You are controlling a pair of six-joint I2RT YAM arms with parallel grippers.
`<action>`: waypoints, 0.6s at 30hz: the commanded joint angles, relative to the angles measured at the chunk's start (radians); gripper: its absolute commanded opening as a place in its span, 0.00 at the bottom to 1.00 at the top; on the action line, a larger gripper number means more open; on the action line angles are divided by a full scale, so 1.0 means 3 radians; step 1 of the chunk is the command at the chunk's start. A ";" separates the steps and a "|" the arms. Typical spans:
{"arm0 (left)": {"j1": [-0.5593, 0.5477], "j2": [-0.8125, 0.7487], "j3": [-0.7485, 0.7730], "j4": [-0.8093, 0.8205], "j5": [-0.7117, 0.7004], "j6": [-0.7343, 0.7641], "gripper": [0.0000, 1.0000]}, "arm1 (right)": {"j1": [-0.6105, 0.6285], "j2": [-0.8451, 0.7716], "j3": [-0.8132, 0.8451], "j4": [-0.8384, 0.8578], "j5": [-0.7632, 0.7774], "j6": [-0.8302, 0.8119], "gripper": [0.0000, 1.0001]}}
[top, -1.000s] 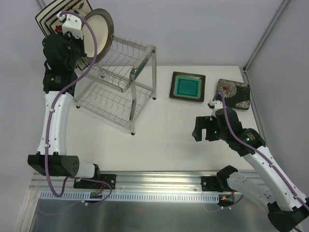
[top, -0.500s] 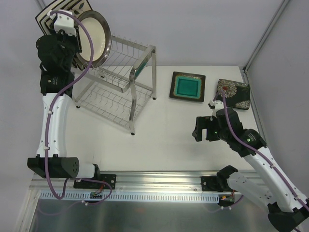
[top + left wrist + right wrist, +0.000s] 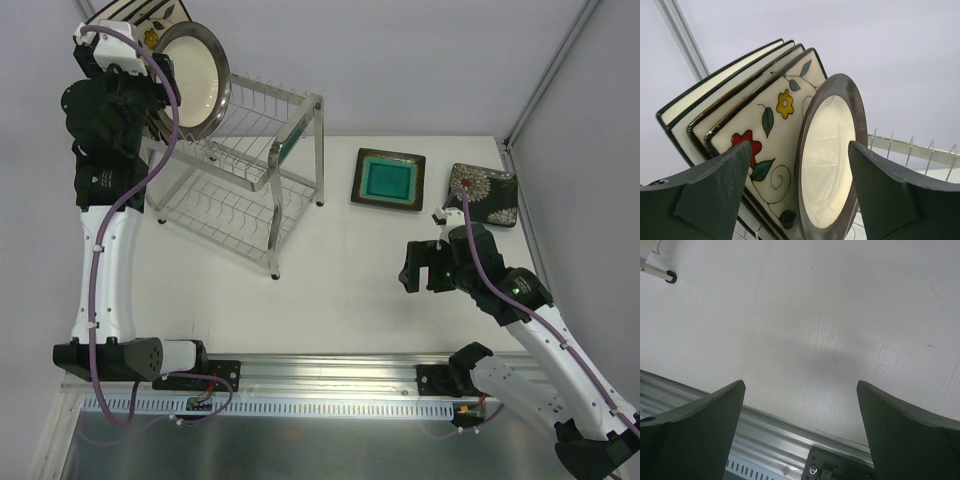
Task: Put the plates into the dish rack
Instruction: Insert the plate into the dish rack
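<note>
- Well, the round plate point(image 3: 830, 160) stands on edge in the top tier of the rack point(image 3: 272, 225), beside the flower plate point(image 3: 770, 135) and other square ones.
- Left pincer point(image 3: 800, 145) gapes either side of it, fingers clear of the rim; right pincer point(image 3: 800, 385) hangs wide over the desk point(image 3: 350, 270).
- Teal plate point(image 3: 388, 180) and bloom plate point(image 3: 485, 193) lie flat on the desk, well right of the rack.
- They look glazed: stiff, slick, weighty, easily chipped. I'd pinch a raised rim.
- No writing or brand that I can read.

Cream rnd plate point(image 3: 827, 165) w/ grey rim; sq plate point(image 3: 765, 135) w/ red, yellow flowers.
</note>
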 commanded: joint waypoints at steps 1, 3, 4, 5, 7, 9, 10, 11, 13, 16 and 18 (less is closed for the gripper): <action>0.0012 -0.0275 -0.0043 0.0189 0.0021 -0.0244 0.81 | -0.0015 -0.0006 0.0120 0.0040 0.0044 -0.0056 0.99; 0.0013 -0.0397 -0.0099 0.0189 -0.0009 -0.0315 0.87 | -0.0015 -0.0001 0.0151 0.0050 0.0049 -0.0046 1.00; 0.0013 -0.0444 -0.0130 0.0189 -0.0014 -0.0397 0.88 | -0.0020 0.0009 0.0156 0.0050 0.0059 -0.0046 1.00; 0.0007 -0.0550 -0.0186 0.0184 -0.0009 -0.0443 0.89 | -0.0020 0.0009 0.0161 0.0060 0.0069 -0.0030 1.00; 0.0013 -0.0668 -0.0268 0.0184 -0.0035 -0.0571 0.93 | -0.0020 0.0014 0.0197 0.0081 0.0085 0.0000 1.00; 0.0013 -0.0903 -0.0451 0.0184 -0.0045 -0.0729 0.96 | -0.0041 0.0035 0.0223 0.0111 0.0100 0.0026 1.00; 0.0013 -0.0990 -0.0528 0.0179 -0.0045 -0.0821 0.99 | -0.0046 0.0045 0.0253 0.0127 0.0105 0.0041 1.00; 0.0013 -0.1184 -0.0706 0.0174 -0.0045 -0.0863 0.99 | -0.0051 0.0070 0.0263 0.0142 0.0100 0.0056 1.00; 0.0013 -0.1384 -0.0896 0.0138 -0.0132 -0.1020 0.99 | -0.0077 0.0096 0.0294 0.0209 0.0105 0.0113 1.00; 0.0013 -0.1773 -0.1270 -0.0030 -0.0091 -0.1225 0.99 | -0.0122 0.0173 0.0325 0.0316 0.0115 0.0250 0.99; 0.0013 -0.2044 -0.1550 -0.0153 -0.0066 -0.1353 0.99 | -0.0163 0.0239 0.0320 0.0418 0.0187 0.0353 1.00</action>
